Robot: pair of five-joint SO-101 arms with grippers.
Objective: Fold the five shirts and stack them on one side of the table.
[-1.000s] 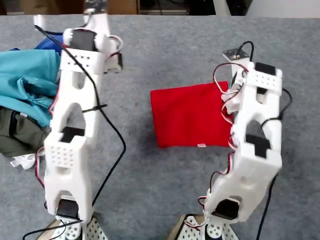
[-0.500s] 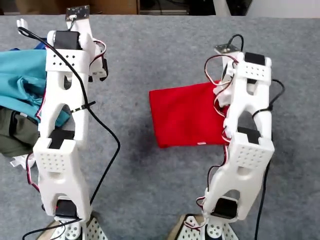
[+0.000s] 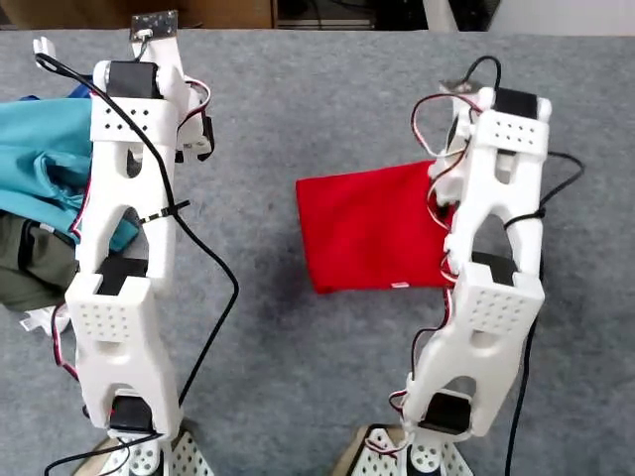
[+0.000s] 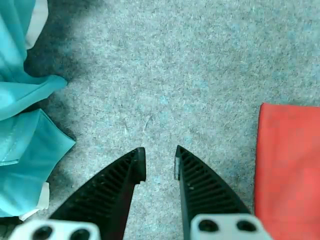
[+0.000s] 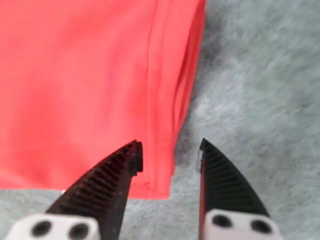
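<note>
A red shirt lies folded into a flat rectangle at the middle of the counter. The fold looks done, so the step in hand is judged to be drawing the right arm away from it.

The right jaws are held apart astride the red shirt's edge near a corner, one over the cloth and one over bare counter. Next they would need to move clear of that edge, so that the fold is not pulled open.

The left jaws are held slightly apart over bare counter, between the red shirt and a teal shirt heaped well to its left-arm side with a dark shirt.

That heap is cut off at the frame edge and partly covered by the left arm, so five shirts cannot be counted. The red shirt's right edge is hidden under the right arm. Contact between the right jaws and the cloth cannot be judged.
</note>
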